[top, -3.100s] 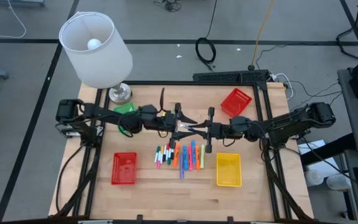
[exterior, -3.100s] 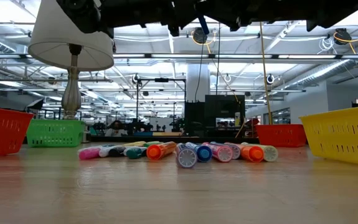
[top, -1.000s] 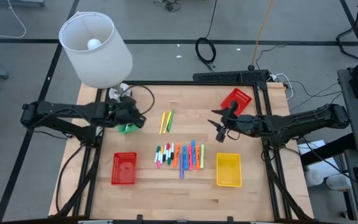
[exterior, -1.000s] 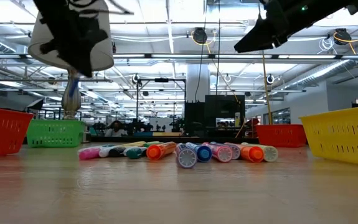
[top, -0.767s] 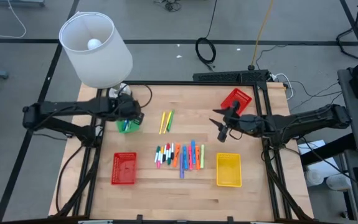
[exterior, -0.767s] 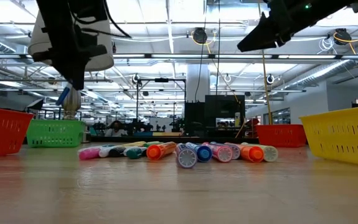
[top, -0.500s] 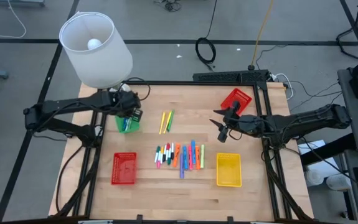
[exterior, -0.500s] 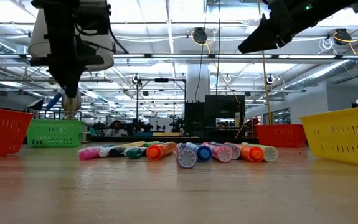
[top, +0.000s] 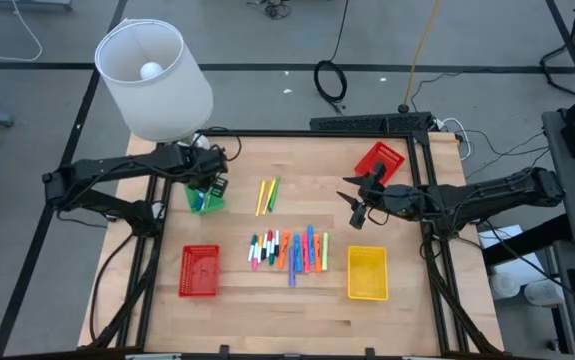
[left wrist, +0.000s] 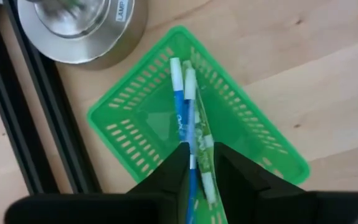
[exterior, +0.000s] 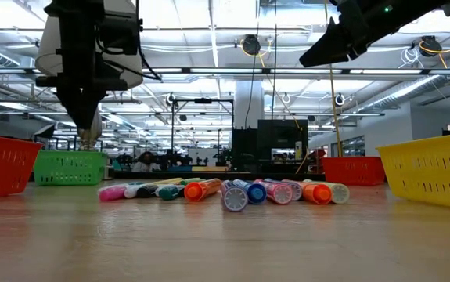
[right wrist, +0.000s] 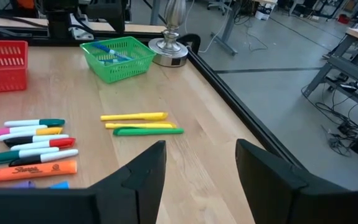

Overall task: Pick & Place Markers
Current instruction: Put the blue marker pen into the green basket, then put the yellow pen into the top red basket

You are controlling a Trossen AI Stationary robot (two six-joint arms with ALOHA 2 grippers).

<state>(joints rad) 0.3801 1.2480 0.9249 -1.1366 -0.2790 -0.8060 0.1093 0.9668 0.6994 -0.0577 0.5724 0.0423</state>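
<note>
we see the left pincer (left wrist: 197,163) over the green basket (left wrist: 129,121), fingers slightly parted around a blue marker (left wrist: 177,99) inside it. right pincer (top: 357,203) spread, hovering beside the red basket (top: 380,160). other markers (top: 289,250) lie mid-counter (top: 297,310).

Pale matt wood table (top: 297,290); green plastic mesh basket (left wrist: 129,118); polished metal lamp base (left wrist: 79,28)

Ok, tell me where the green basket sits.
The green basket sits at the table's left rear in the high view, beside the lamp base, directly under the left gripper.
</note>
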